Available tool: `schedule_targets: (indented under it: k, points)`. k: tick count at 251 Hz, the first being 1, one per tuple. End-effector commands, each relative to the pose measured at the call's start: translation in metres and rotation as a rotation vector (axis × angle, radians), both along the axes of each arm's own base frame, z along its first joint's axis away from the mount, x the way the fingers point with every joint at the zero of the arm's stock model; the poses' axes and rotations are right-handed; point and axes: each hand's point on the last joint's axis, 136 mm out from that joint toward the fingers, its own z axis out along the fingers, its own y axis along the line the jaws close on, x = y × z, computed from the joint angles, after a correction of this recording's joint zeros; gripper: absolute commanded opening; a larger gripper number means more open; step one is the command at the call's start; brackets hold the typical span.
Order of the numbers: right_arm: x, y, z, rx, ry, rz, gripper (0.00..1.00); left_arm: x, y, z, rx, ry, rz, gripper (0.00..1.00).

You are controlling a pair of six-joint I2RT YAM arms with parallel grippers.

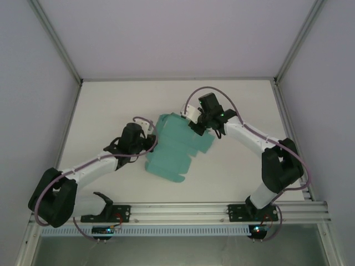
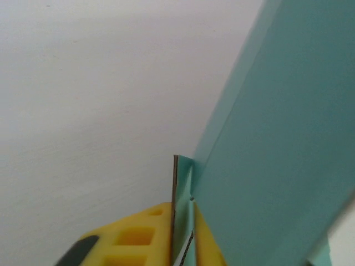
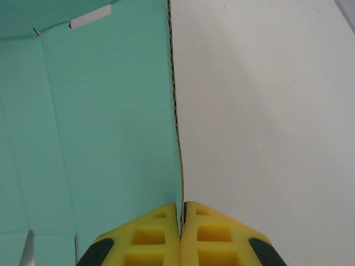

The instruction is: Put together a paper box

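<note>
The teal-green paper box (image 1: 176, 148) lies partly folded in the middle of the white table, some panels raised. My left gripper (image 1: 151, 138) is at its left edge. In the left wrist view its yellow fingers (image 2: 150, 233) are slightly open around an upright flap of the paper box (image 2: 277, 138), whose brown card edge stands between the jaws of the left gripper (image 2: 183, 217). My right gripper (image 1: 197, 126) is at the box's far right corner. In the right wrist view the right gripper (image 3: 182, 207) is shut on the thin edge of a raised panel of the paper box (image 3: 100, 122).
The white table (image 1: 111, 105) has bare room to the left, right and back of the box. An aluminium rail (image 1: 183, 211) runs along the near edge with both arm bases on it. A small black bracket (image 1: 103, 200) stands near the left base. Pale walls close in the sides.
</note>
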Motion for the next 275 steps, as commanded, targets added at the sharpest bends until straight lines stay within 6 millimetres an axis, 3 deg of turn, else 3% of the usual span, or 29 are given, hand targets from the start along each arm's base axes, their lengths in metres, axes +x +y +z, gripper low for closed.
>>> schedule_targets:
  k: [1, 60, 110, 161, 221, 243, 256, 275]
  points:
    - [-0.004, 0.010, 0.016, 0.120, 0.074, 0.027, 0.00, -0.001, 0.010, 0.011, -0.038, -0.035, 0.044, 0.22]
    - [-0.027, 0.016, 0.026, 0.200, 0.161, 0.125, 0.00, -0.018, 0.019, 0.037, -0.193, -0.143, 0.021, 0.45]
    - [-0.042, 0.019, 0.034, 0.239, 0.208, 0.184, 0.00, -0.017, 0.040, 0.051, -0.288, -0.149, 0.057, 0.48]
    - [-0.046, 0.016, 0.040, 0.268, 0.246, 0.207, 0.00, -0.021, 0.033, 0.067, -0.349, -0.180, -0.039, 0.47]
    - [-0.046, 0.013, 0.043, 0.299, 0.273, 0.209, 0.00, -0.020, 0.035, 0.055, -0.337, -0.143, -0.037, 0.39]
    - [-0.046, 0.013, 0.043, 0.303, 0.278, 0.211, 0.00, -0.017, 0.037, 0.053, -0.332, -0.144, -0.025, 0.20]
    - [-0.045, 0.013, 0.043, 0.305, 0.282, 0.206, 0.00, -0.016, 0.037, 0.054, -0.334, -0.152, -0.023, 0.01]
    - [-0.037, 0.011, 0.042, 0.313, 0.292, 0.169, 0.00, -0.015, 0.038, 0.055, -0.332, -0.170, -0.022, 0.00]
